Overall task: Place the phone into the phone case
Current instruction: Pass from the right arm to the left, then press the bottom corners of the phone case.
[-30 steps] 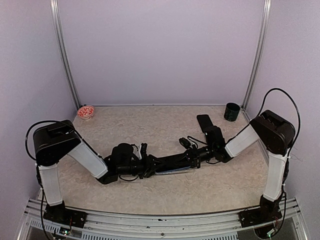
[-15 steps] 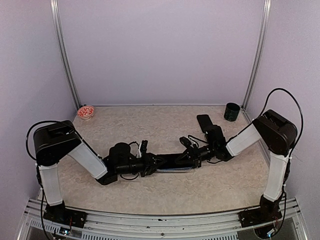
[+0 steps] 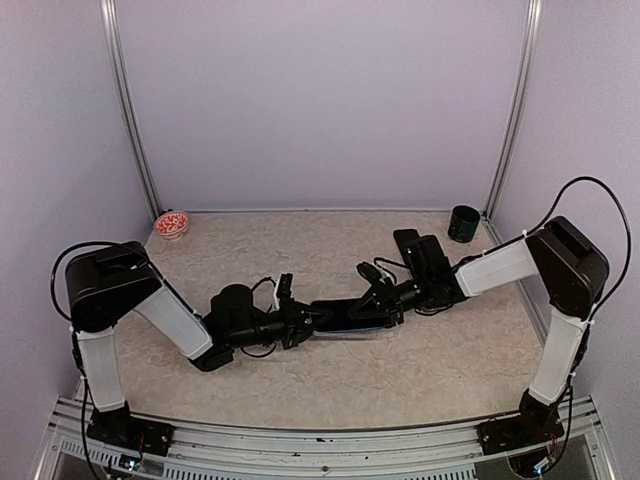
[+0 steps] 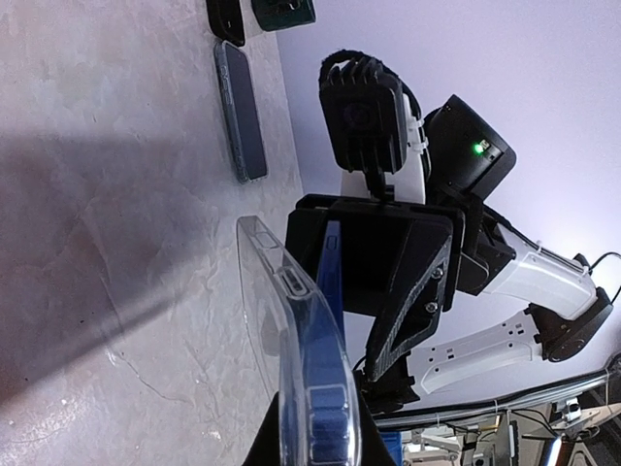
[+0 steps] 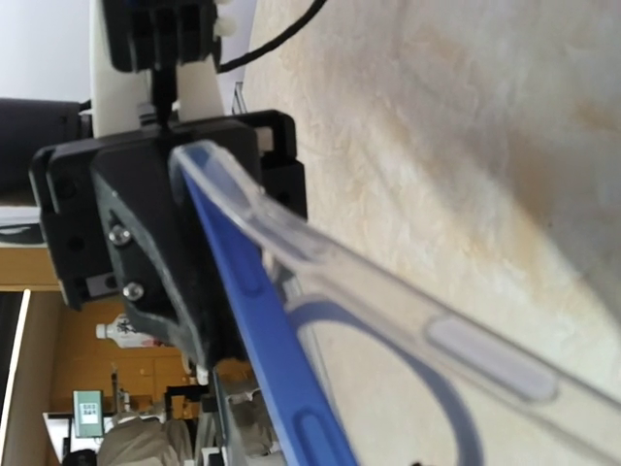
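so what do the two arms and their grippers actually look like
Both match: the left arm and right arm have white tubular links between black joint housings, with thin black cables looping off the shoulders. The left gripper and right gripper are black and angular with screws; a green light glows on a right-arm housing.

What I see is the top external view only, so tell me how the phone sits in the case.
Observer: The left wrist view shows the clear phone case splayed away from the blue phone at the far end.
Operator: Report the left arm's end.
Observer: In the right wrist view, both edges meet inside the shut left end effector.
Operator: Check the right end effector.
Observer: In the left wrist view, the right end effector has its jaws standing wider than the phone's edge.
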{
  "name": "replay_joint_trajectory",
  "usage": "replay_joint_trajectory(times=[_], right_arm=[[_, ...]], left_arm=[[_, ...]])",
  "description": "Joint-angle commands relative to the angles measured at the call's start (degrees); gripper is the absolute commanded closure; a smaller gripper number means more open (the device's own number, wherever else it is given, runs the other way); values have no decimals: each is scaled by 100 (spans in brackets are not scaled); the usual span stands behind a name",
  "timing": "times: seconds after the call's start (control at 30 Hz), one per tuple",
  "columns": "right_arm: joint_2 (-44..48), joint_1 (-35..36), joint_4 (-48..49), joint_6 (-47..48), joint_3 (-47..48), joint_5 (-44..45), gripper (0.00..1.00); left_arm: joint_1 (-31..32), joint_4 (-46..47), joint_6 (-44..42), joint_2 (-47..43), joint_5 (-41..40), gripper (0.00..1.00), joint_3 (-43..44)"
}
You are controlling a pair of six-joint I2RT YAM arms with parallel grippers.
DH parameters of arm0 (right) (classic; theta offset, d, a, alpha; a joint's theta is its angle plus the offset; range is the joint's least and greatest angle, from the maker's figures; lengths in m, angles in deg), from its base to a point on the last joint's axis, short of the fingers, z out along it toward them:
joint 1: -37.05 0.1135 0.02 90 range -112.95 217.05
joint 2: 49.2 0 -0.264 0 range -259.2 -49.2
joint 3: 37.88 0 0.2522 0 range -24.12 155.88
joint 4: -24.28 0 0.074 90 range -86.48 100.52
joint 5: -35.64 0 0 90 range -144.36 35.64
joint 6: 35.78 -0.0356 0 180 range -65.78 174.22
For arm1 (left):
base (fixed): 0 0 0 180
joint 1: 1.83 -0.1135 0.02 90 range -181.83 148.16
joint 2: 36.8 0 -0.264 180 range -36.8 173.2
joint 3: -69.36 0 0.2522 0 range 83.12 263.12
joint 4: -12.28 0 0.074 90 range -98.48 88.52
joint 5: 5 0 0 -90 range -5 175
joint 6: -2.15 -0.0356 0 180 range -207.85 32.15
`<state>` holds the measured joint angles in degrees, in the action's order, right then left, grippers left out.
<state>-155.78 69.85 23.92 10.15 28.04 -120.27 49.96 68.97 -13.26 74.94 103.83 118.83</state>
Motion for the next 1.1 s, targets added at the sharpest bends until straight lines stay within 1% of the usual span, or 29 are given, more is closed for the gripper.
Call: replay_joint_trajectory(times=[0.0,0.37,0.53,0.67,0.83,1.07], right_arm=[[313,-27,-900,550,248,434,56],[1010,-313,-2049,1248,358,783,55],[1365,-405,-2420,1554,320,938,54],[1702,-519,-2452,1666,149,910,53],[2006,-632,-2310,1745,-76,775,52],[2290,-634,-1889,1714,-376,269,51]], left_arm=[[78,10,-221,-291,132,100,-69],[6,-449,-532,-754,177,100,-151],[-12,-811,-785,-1017,199,100,-138],[-22,-1189,-1093,-1284,228,100,-101],[-42,-1432,-1400,-1609,405,100,-36],[-43,-1458,-1788,-1962,693,100,-51]])
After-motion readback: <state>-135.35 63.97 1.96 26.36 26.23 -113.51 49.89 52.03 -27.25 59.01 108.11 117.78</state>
